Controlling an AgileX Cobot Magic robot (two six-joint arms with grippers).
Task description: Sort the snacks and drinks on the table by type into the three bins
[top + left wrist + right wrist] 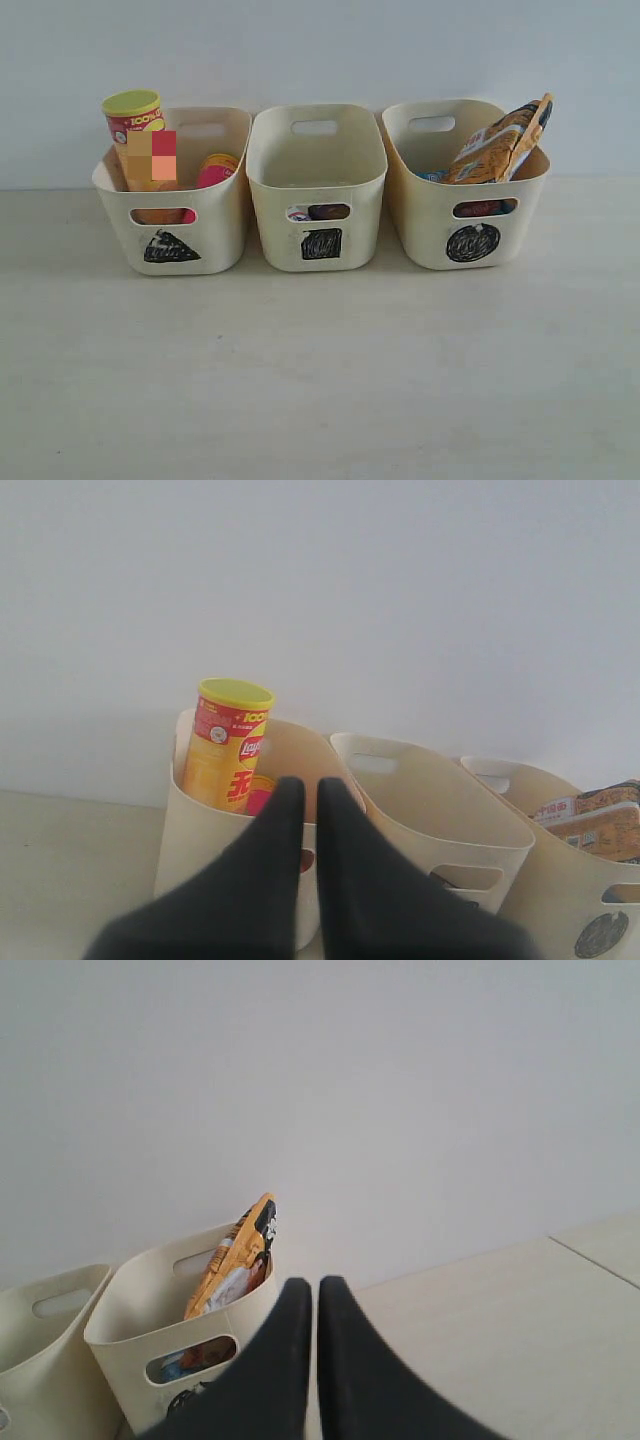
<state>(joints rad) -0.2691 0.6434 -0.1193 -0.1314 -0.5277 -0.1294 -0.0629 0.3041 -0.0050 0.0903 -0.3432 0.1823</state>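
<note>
Exterior view: orange packet (pixel 500 145), leaning past circle bin (pixel 420 215) rim, could be knocked out. The left gripper (pixel 302 790) and right gripper (pixel 307 1290) are closed, empty.

You can read "Lay's" on the yellow tube (pixel 226 748). Black signs: left bin (pixel 222 232) triangle, middle bin (pixel 275 215) square, right bin (pixel 420 225) circle.

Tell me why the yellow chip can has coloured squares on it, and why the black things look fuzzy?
Exterior view: a blocky mosaic patch sits on the tall yellow-lidded chip tube; light is soft, shadows faint. Left wrist view: the black fingers sit close to the lens, out of focus. Right wrist view: its black fingers blur likewise, while the orange crinkly packet behind looks clearer.
</note>
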